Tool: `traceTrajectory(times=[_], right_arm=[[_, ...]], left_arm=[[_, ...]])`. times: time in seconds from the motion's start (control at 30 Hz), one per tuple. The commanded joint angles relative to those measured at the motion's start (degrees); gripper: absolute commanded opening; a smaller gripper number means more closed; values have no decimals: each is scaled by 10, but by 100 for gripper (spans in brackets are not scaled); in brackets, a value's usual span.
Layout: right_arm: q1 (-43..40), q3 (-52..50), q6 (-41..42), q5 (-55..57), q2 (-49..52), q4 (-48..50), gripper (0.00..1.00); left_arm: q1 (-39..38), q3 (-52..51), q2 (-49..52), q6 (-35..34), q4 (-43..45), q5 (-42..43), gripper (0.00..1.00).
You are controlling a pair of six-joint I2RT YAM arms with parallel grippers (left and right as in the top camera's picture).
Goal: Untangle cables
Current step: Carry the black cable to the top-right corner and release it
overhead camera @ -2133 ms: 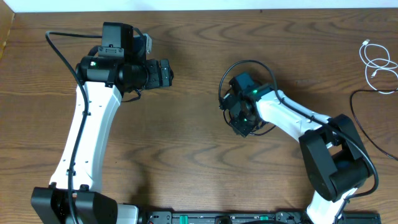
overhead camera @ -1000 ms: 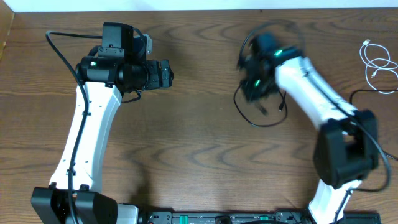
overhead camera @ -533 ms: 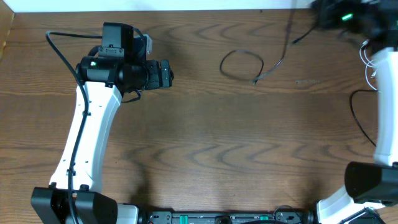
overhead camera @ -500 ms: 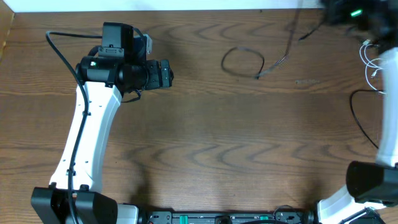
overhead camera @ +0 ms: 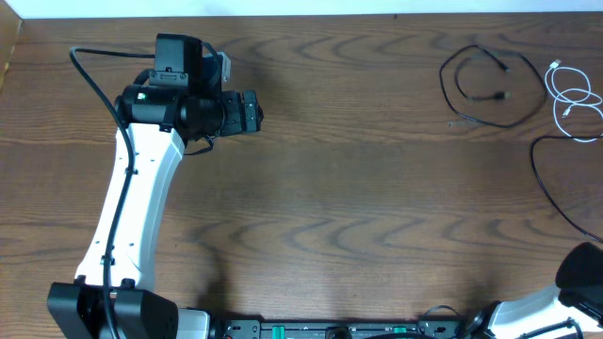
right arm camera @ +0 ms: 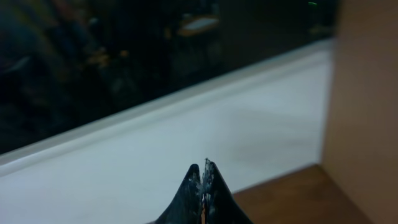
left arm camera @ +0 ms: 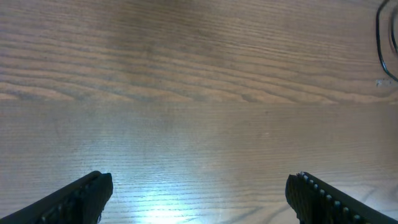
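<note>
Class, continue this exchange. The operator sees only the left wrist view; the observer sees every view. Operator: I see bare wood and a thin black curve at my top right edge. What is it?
Observer: Part of the black cable, which lies in loose loops at the far right corner of the table.
Operator: Where is the white cable?
Observer: The white cable lies coiled just right of the black one, by the table's edge.
Operator: Is the right end effector holding either?
Observer: No. The right end effector is shut on nothing, and no cable shows in its wrist view.
</note>
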Motion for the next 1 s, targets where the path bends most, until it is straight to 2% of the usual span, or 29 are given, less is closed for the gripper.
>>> traceTrajectory(times=[0.0, 0.13, 0.27, 0.33, 0.4, 0.47, 0.6, 0.63, 0.73, 0.83, 0.9, 0.97], right_arm=[[-40, 6, 9, -1, -2, -16, 1], [-59, 6, -8, -3, 15, -70, 1], [-40, 3, -16, -5, 39, -155, 1], [-26, 0, -29, -4, 53, -192, 13], [-8, -4, -40, 0, 69, -231, 31], [7, -5, -52, 0, 86, -267, 39], [50, -5, -48, 13, 133, -330, 46], [60, -5, -31, 27, 144, -339, 47], [98, -5, 46, 109, 182, -362, 59], [132, -5, 103, 174, 218, -375, 61], [153, -5, 102, 180, 242, -370, 61], [172, -5, 68, 177, 264, -357, 61]], left_arm=[[2, -1, 5, 3, -2, -7, 94], [2, -1, 5, -1, 0, -5, 94], [0, -1, 6, -1, 5, -1, 94], [0, -1, 6, -1, 5, -1, 94], [0, -1, 6, -1, 5, -1, 94], [0, -1, 6, -1, 5, -1, 94], [0, -1, 6, -1, 5, -1, 94], [0, -1, 6, -1, 5, -1, 94], [0, -1, 6, -1, 5, -2, 94], [0, -1, 6, -1, 4, -2, 94], [0, -1, 6, -1, 4, -2, 94], [0, -1, 6, -1, 2, -2, 94]])
